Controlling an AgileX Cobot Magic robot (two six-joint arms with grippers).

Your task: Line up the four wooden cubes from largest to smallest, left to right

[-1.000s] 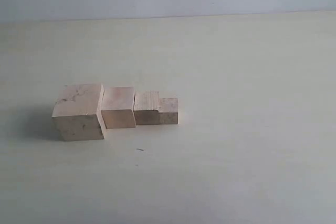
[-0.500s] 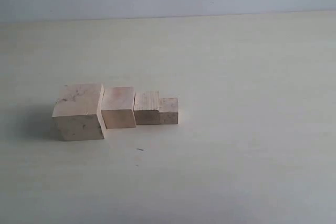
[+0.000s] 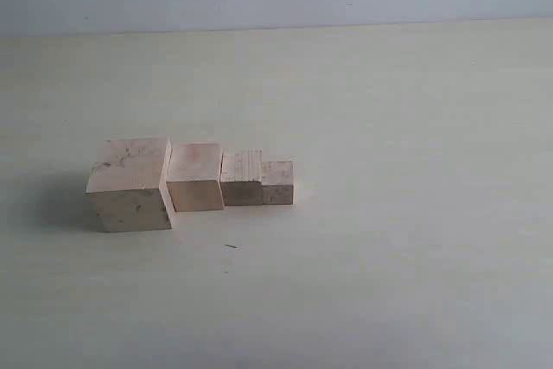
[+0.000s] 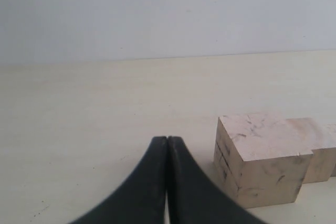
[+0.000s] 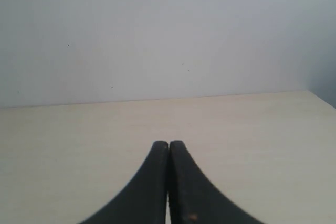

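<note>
Exterior view: we see the cubes (image 3: 197, 181) touching in a row on the table (image 3: 389, 239), left of centre, largest (image 3: 130, 183) leftmost and smallest (image 3: 277, 182) rightmost, so we judge the sorting done, which explains why the left gripper (image 4: 167, 142) and right gripper (image 5: 168, 145) sit closed and empty.

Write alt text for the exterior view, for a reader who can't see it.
Four wooden cubes sit side by side in a row on a pale table, stepping down from the largest cube, dark-marked, at left to the smallest cube at right.
</note>
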